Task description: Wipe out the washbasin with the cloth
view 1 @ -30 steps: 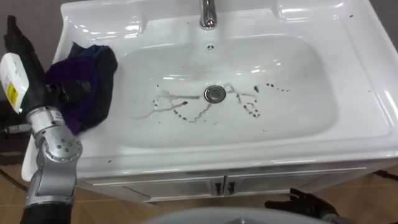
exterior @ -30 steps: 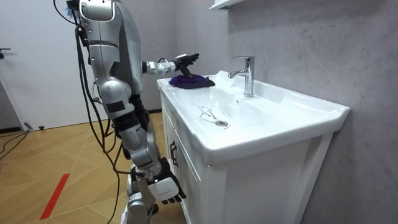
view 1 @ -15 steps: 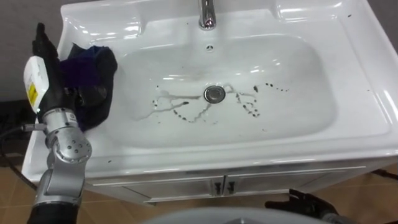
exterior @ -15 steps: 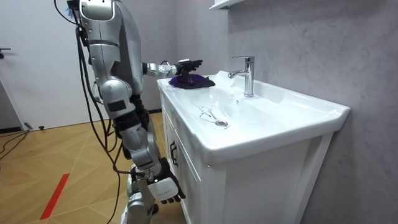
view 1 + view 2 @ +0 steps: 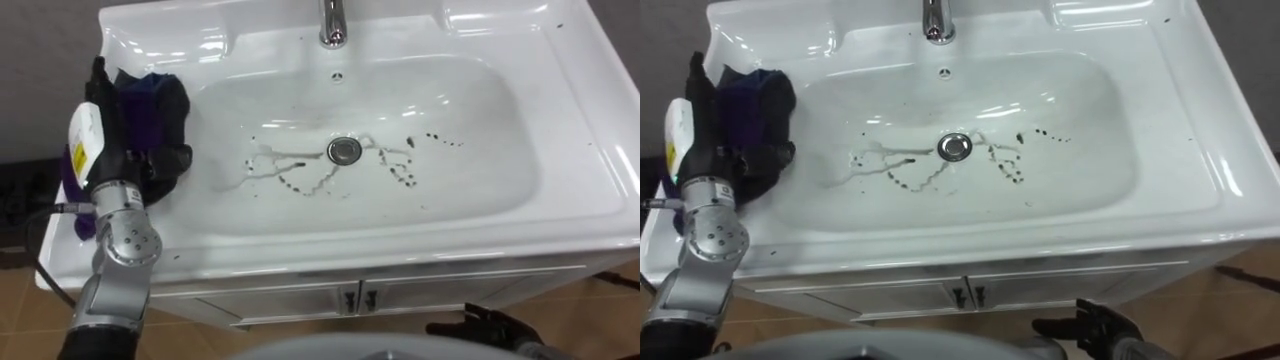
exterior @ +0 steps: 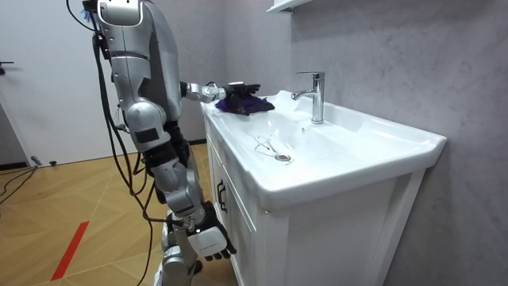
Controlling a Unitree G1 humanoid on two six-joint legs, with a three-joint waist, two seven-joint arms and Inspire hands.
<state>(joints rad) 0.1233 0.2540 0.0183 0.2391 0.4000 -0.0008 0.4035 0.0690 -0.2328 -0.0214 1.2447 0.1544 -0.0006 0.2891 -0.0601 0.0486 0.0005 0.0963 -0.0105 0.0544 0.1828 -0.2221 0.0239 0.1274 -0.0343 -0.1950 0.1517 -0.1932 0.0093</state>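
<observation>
A white basin [image 5: 560, 60] has dark smears and drips around its drain [image 5: 345, 151]. A dark purple cloth [image 5: 160, 100] lies bunched on the basin's left rim. My left hand [image 5: 108, 150] lies over the cloth's left part, fingers stretched toward the back edge and thumb beside the cloth. In the room view the left hand [image 6: 236, 85] rests flat on the cloth [image 6: 250, 104]. My right hand [image 5: 490, 328] hangs low in front of the cabinet, fingers relaxed and holding nothing.
A chrome faucet [image 5: 334, 22] stands at the back middle of the basin. The white cabinet [image 5: 350, 298] with two small door handles is below. A grey wall runs behind the basin [image 6: 381, 56]. I stand at the cabinet's left end on a wooden floor [image 6: 63, 230].
My left hand has moved right and down from beside the basin's left edge onto the purple cloth. The right hand has stayed low.
</observation>
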